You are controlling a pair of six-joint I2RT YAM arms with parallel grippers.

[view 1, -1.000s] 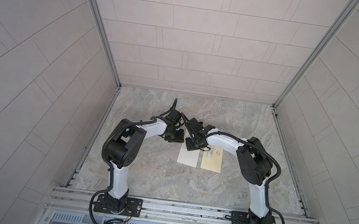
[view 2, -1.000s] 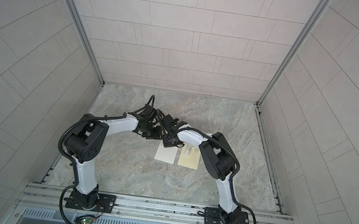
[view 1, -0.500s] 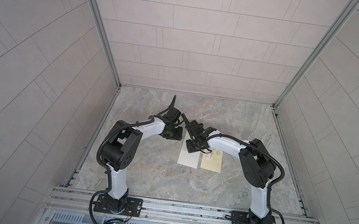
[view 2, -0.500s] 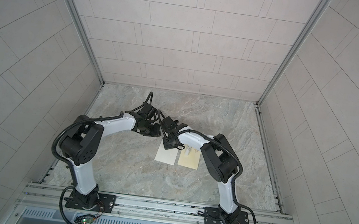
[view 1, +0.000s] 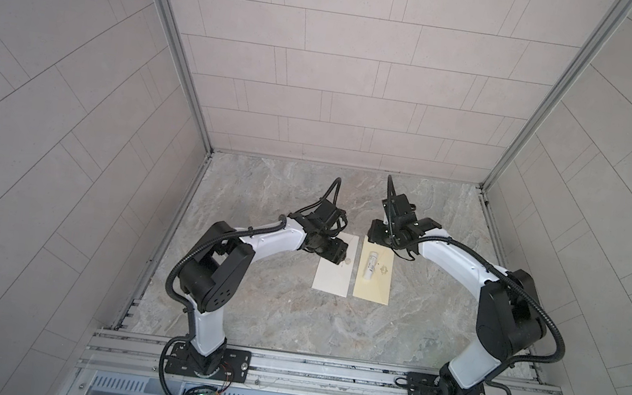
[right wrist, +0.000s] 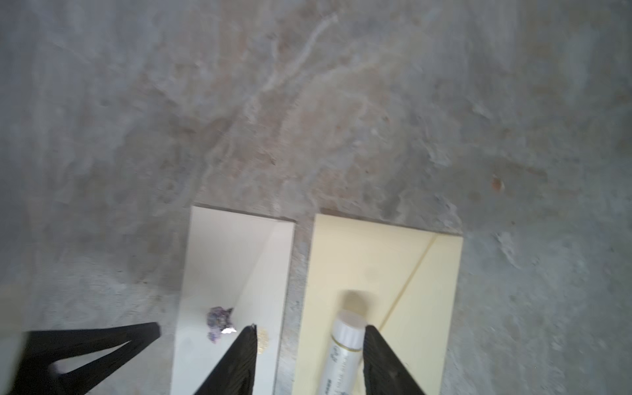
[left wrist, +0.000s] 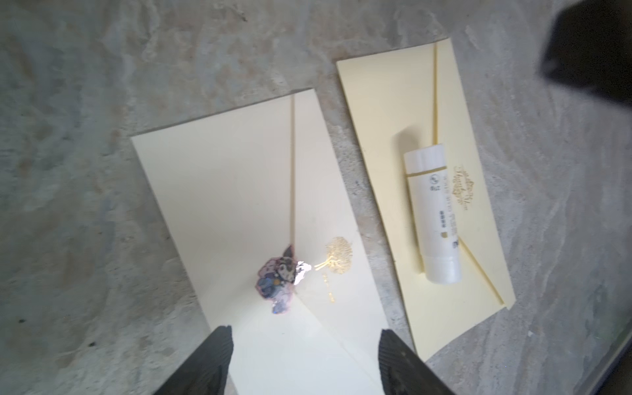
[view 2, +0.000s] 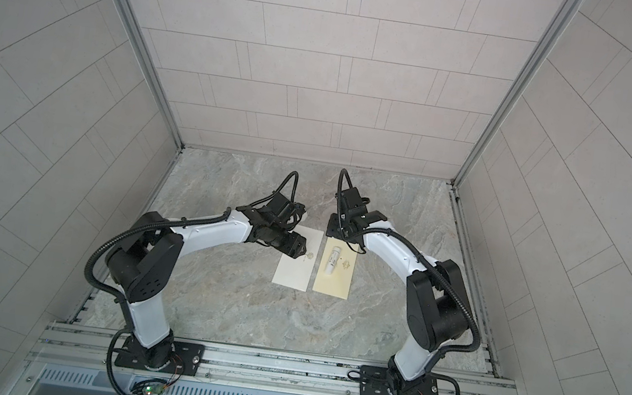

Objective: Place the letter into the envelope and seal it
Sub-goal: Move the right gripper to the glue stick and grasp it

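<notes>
left hand (left wrist: pixel 305 337) is hovering open, empty, over the white envelope (left wrist: pixel 222 191); right hand (right wrist: pixel 311 330), shut a second ago, is opening empty by the glue stick (right wrist: pixel 345 338).

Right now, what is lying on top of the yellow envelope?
A white glue stick lies flat on the yellow envelope. The paper under it and anything inside the envelope are hidden.

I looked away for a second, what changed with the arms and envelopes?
The right gripper left the far end of the white paper envelope, swinging right to the far end of the cream-yellow envelope; the left gripper slid right over the white one. Both stand open. Envelopes stayed put.
</notes>
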